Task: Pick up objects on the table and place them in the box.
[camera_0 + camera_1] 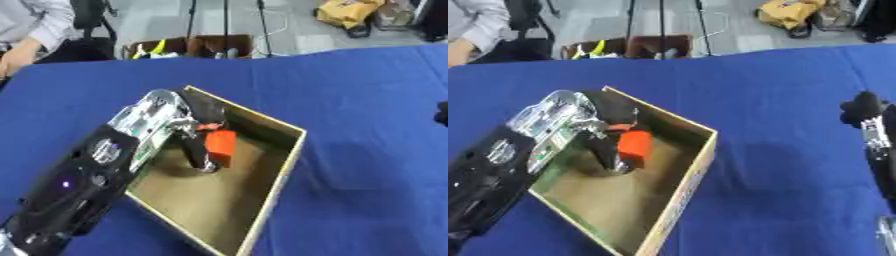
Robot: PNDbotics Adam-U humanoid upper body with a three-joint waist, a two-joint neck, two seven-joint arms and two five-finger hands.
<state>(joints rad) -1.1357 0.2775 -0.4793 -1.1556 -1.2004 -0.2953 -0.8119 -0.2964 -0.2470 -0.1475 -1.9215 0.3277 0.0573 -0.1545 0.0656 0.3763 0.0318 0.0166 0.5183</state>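
Left eye view: a blue tabletop (367,125) fills most of the frame and carries 1 open cardboard box (278,186), set askew, its brown floor bare apart from the orange object. The robot's left arm (79,185), black with a silver wrist section, enters from the lower left corner and reaches over the near-left wall of the box. The left hand (199,131) is inside the box, its black fingers curled downward around an orange block (220,144); the block sits low in the box at its far-left part, held between thumb and fingers, and whether it touches the floor of the box cannot be told. One dark fingertip reaches the box floor just below the block.

Right eye view: the right hand (866,117) shows at the right edge, above the tabletop and well apart from the box. Only a dark rounded tip and a slim black-and-silver section are visible, so whether it is clenched or released cannot be told.
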